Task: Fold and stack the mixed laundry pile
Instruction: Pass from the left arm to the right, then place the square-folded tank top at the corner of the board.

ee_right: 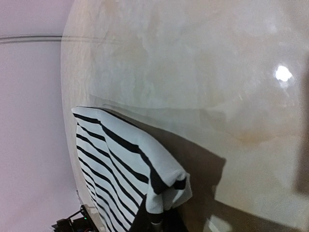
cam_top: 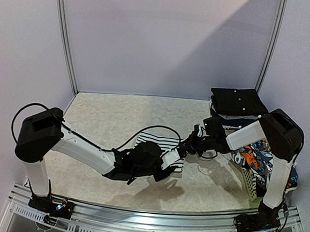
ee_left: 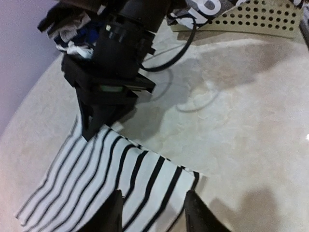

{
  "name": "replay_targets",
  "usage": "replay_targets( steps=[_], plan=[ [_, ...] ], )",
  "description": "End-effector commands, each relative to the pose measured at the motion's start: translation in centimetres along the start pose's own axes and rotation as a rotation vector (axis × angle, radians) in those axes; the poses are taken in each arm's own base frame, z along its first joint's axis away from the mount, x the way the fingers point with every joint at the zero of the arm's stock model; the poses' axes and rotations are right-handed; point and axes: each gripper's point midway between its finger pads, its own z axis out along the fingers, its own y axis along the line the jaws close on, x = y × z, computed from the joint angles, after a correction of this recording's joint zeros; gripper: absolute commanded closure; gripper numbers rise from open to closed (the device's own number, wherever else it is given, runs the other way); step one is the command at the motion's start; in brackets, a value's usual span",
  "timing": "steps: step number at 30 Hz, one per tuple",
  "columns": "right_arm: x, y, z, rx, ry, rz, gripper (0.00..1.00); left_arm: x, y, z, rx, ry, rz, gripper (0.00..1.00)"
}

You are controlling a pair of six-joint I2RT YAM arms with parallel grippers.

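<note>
The white garment with thin black stripes (cam_top: 156, 140) lies folded on the table centre. My right gripper (cam_top: 186, 149) is shut on its right corner and lifts that corner slightly; in the right wrist view the cloth (ee_right: 116, 154) bunches at my right gripper (ee_right: 166, 223). My left gripper (ee_left: 154, 195) is open, its fingers straddling the near corner of the striped cloth (ee_left: 96, 179) from just above. In the top view my left gripper (cam_top: 167, 170) sits at the cloth's near right edge. The orange, blue and white graphic-print garment (cam_top: 251, 156) lies in the basket.
A white lattice basket (cam_top: 250, 183) stands at the right, beside the right arm; it also shows in the left wrist view (ee_left: 260, 21). A stack of folded black garments (cam_top: 236, 102) sits at the back right. A metal rail (cam_top: 135, 230) runs along the near edge.
</note>
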Motion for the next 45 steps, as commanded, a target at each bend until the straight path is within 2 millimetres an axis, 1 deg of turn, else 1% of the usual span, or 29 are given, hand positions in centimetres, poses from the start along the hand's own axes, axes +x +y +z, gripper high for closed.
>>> replay_targets(
  steps=[1, 2, 3, 4, 7, 11, 14, 16, 19, 23, 27, 29, 30, 31, 33, 35, 36, 37, 38, 41, 45],
  plan=[
    [-0.7, -0.9, 0.5, 0.031, 0.006, -0.018, 1.00, -0.6, -3.0, -2.5, 0.191, -0.017, -0.078, 0.44],
    [-0.6, -1.0, 0.5, 0.036, 0.009, -0.026, 1.00, -0.7, -3.2, -3.0, 0.214, -0.018, -0.093, 0.38],
    [-0.6, -1.2, 0.6, 0.042, 0.013, -0.029, 1.00, -0.7, -3.2, -3.4, 0.223, -0.018, -0.109, 0.35],
    [-0.6, -1.2, 0.6, 0.046, 0.017, -0.037, 1.00, -0.6, -3.0, -3.7, 0.216, -0.015, -0.124, 0.36],
    [-0.5, -1.5, 0.6, 0.072, 0.029, -0.063, 1.00, -0.1, -1.3, -3.7, 0.163, 0.027, -0.180, 0.46],
    [-0.5, -1.6, 0.2, 0.107, 0.039, -0.108, 1.00, 1.1, 0.4, -2.2, 0.128, 0.108, -0.260, 0.58],
    [-0.9, -1.6, -0.6, 0.147, 0.023, -0.156, 1.00, 2.5, 1.2, -1.2, 0.122, 0.149, -0.317, 0.64],
    [-1.1, -1.5, -1.2, 0.176, 0.013, -0.192, 1.00, 3.5, 0.9, -0.7, 0.126, 0.168, -0.323, 0.64],
    [-1.7, -0.8, -1.8, 0.188, -0.001, -0.242, 1.00, 5.1, 0.3, 0.4, 0.126, 0.206, -0.330, 0.65],
    [-1.9, -0.9, -2.4, 0.227, -0.001, -0.268, 1.00, 6.9, -0.3, 1.2, 0.120, 0.229, -0.370, 0.68],
    [-2.3, -0.6, -2.9, 0.250, -0.016, -0.296, 1.00, 7.4, -0.6, 1.0, 0.129, 0.237, -0.414, 0.69],
    [-2.7, -0.4, -3.2, 0.261, -0.030, -0.323, 1.00, 7.0, -0.9, 0.5, 0.145, 0.228, -0.429, 0.69],
    [-2.8, -0.3, -3.4, 0.265, -0.036, -0.335, 1.00, 6.7, -0.7, 0.1, 0.143, 0.220, -0.433, 0.68],
    [-3.1, -0.3, -3.7, 0.281, -0.049, -0.350, 1.00, 6.4, -0.5, -0.4, 0.137, 0.216, -0.437, 0.64],
    [-3.7, -0.1, -4.4, 0.310, -0.073, -0.385, 1.00, 4.9, 0.7, -1.7, 0.108, 0.183, -0.450, 0.50],
    [-4.0, 0.0, -5.0, 0.338, -0.078, -0.415, 1.00, 3.7, 1.3, -3.1, 0.101, 0.152, -0.458, 0.37],
    [-4.1, -0.1, -5.3, 0.357, -0.072, -0.442, 1.00, 3.3, 1.6, -3.7, 0.097, 0.139, -0.460, 0.26],
    [-4.3, -0.1, -5.6, 0.375, -0.077, -0.460, 1.00, 3.0, 1.9, -4.3, 0.087, 0.126, -0.460, 0.12],
    [-4.4, -0.2, -5.9, 0.394, -0.075, -0.481, 1.00, 2.9, 2.4, -4.9, 0.069, 0.119, -0.462, 0.02],
    [-4.5, 0.0, -6.7, 0.424, -0.067, -0.549, 1.00, 3.5, 3.7, -6.0, 0.002, 0.122, -0.453, 0.00],
    [-5.5, 1.0, -8.0, 0.461, -0.092, -0.648, 1.00, 4.7, 4.7, -6.9, -0.064, 0.137, -0.438, 0.00]
  ],
)
